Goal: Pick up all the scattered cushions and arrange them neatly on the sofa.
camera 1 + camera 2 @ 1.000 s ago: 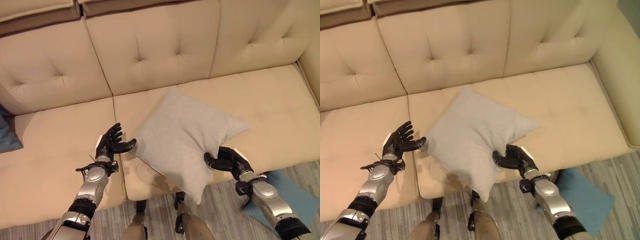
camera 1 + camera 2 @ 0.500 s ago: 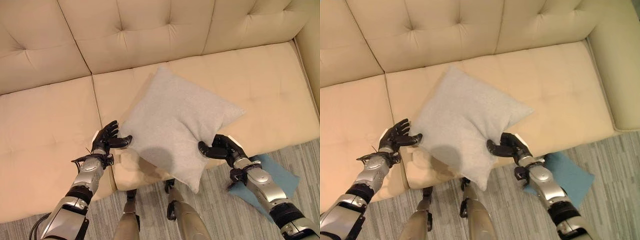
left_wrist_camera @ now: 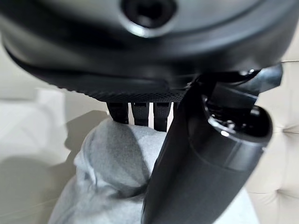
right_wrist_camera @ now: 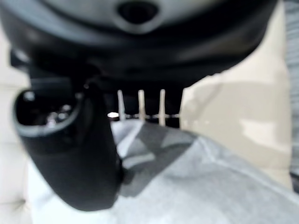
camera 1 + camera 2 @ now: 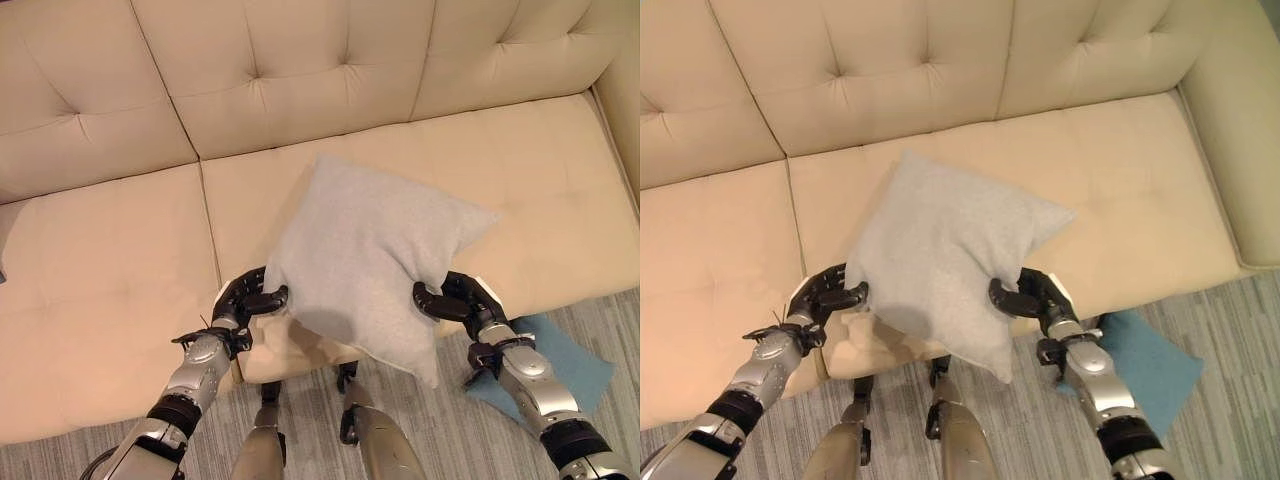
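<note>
Left hand (image 5: 247, 298) closing on left edge of grey cushion (image 5: 365, 255), thumb on top, fingers under, right hand (image 5: 455, 300) clamped on its right edge, cushion held tilted above front of beige sofa (image 5: 110, 270) seat, blue cushion (image 5: 560, 365) on striped floor (image 5: 450, 440) beside right arm

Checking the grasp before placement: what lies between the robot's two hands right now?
The grey cushion. In the left eye view the left hand is closing on one edge and the right hand clamps the opposite edge, above the sofa seat front.
</note>
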Motion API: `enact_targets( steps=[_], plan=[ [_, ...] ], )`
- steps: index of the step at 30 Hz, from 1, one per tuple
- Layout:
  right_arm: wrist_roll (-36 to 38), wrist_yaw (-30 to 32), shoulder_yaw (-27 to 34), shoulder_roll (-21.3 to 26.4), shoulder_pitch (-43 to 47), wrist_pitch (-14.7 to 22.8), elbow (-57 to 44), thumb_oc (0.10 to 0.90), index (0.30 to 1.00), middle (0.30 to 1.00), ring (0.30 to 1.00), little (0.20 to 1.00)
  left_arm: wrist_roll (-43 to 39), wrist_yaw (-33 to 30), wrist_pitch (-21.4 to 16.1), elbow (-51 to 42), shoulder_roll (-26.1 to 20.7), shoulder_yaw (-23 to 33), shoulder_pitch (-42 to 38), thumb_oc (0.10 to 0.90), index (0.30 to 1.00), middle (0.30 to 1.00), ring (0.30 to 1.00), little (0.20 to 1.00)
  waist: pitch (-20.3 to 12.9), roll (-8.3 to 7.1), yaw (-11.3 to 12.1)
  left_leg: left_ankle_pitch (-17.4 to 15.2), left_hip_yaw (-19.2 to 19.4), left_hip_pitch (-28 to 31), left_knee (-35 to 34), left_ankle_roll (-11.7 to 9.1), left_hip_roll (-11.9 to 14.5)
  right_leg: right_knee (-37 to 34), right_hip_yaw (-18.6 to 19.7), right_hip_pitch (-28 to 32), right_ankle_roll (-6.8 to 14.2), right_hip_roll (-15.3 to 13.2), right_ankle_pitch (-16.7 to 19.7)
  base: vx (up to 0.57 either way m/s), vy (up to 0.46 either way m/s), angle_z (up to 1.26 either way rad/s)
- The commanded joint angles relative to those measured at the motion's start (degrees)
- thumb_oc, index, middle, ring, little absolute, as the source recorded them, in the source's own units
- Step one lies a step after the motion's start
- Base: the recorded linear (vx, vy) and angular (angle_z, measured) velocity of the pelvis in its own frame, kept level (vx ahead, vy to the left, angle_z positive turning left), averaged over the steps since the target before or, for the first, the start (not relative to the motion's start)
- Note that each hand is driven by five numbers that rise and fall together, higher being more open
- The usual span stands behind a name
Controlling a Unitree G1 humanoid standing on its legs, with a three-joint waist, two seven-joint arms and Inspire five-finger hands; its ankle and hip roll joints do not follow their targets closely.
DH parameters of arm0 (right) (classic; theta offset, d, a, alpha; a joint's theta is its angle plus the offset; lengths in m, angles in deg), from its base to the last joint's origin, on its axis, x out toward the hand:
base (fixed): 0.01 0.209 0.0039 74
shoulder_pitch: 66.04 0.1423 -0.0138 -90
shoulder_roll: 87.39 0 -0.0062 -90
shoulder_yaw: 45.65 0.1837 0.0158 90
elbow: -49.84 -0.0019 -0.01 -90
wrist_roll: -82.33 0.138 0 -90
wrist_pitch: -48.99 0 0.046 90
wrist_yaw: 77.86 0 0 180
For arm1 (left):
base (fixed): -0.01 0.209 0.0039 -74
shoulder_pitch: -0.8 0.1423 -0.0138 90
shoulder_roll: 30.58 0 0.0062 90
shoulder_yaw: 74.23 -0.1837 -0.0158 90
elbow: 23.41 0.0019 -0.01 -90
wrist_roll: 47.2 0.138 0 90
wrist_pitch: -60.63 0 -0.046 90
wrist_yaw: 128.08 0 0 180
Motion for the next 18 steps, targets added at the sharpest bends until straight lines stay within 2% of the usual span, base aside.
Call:
enact_targets(
  steps=[1, 10, 16, 18],
  plan=[
    [-3.5, -1.9, -3.6, -3.7, 0.8, 4.4, -9.4, 0.400, 0.300, 0.300, 0.300, 0.300, 2.3, 9.7, -3.0, -6.4, 9.0, -5.1, -2.9, 0.400, 0.300, 0.300, 0.300, 0.300, -5.3, 1.30, -0.5, 0.4, 0.0, -3.4, -0.4, 0.5, -2.2, 0.3, 0.3, 3.5, 5.9, -0.7, -7.1, 0.00, 0.000, 0.00],
    [-12.2, 3.0, 1.2, -7.4, -2.6, 4.7, -11.6, 0.400, 0.300, 0.300, 0.300, 0.300, -1.0, 6.9, -3.5, -11.2, 9.7, 2.3, 5.2, 0.400, 0.300, 0.300, 0.300, 0.300, -8.2, 3.65, 0.7, -1.0, -0.3, 1.9, -0.4, 0.9, -2.3, 0.3, -0.1, 9.4, 4.9, -0.1, -9.8, 0.06, -0.037, 0.01],
    [-16.7, 4.8, 2.8, -9.2, -5.6, 4.5, -14.7, 0.400, 0.300, 0.300, 0.300, 0.300, -4.6, 5.7, -2.8, -16.4, 11.0, 5.7, 13.8, 0.400, 0.300, 0.300, 0.300, 0.300, -8.3, 5.21, 2.3, -2.5, -3.0, 7.5, 1.9, 0.8, -2.5, 1.4, -1.9, 17.2, 3.2, 0.0, -13.3, 0.05, -0.054, 0.21],
    [-16.7, 4.7, 2.8, -9.2, -5.7, 4.5, -14.7, 0.400, 0.300, 0.300, 0.300, 0.300, -4.6, 5.7, -2.8, -16.5, 10.9, 5.7, 13.9, 0.400, 0.300, 0.300, 0.300, 0.300, -8.2, 5.22, 2.1, -2.6, -3.1, 7.6, 2.1, 0.8, -2.6, 1.3, -2.1, 17.4, 3.2, 0.0, -13.4, 0.00, -0.043, 0.49]
  ],
)
